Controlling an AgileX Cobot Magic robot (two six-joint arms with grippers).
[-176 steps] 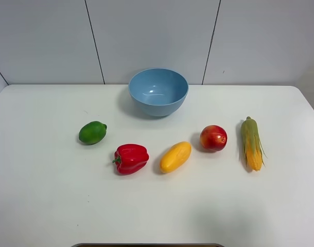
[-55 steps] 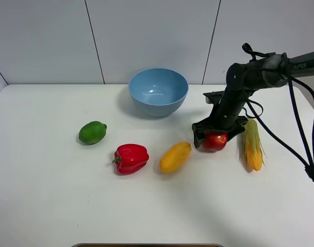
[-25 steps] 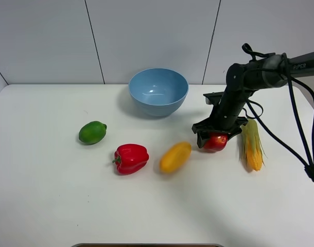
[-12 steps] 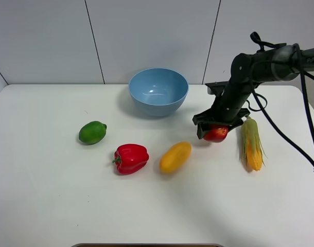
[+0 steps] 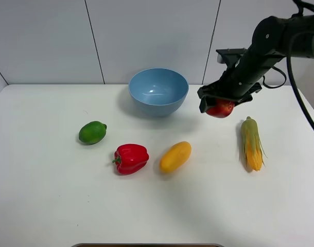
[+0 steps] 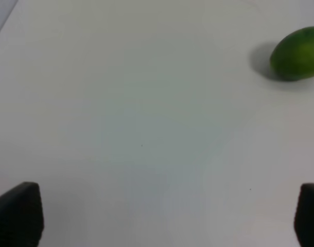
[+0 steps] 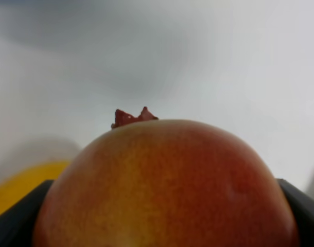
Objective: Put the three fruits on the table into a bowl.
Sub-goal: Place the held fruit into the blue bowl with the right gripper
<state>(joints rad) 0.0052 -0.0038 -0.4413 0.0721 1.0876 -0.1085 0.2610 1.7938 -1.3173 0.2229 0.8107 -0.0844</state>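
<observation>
My right gripper (image 5: pixel 219 105) is shut on the red apple (image 5: pixel 221 108) and holds it in the air, to the right of the light-blue bowl (image 5: pixel 158 91). The apple fills the right wrist view (image 7: pixel 167 185) between the fingers (image 7: pixel 13 218). The yellow-orange mango (image 5: pixel 175 156) lies on the white table (image 5: pixel 54 190) near the middle. The green lime-like fruit (image 5: pixel 92 132) lies at the left and shows in the left wrist view (image 6: pixel 297 54). My left gripper (image 6: pixel 162 218) is open and empty above bare table; the left arm does not show in the exterior view.
A red bell pepper (image 5: pixel 130 158) lies left of the mango. A corn cob (image 5: pixel 251 143) lies at the right, below the raised apple. The grey panel wall stands behind the bowl.
My right gripper has risen off the table with the apple in it, moving up and slightly toward the back. The other objects have not moved.
</observation>
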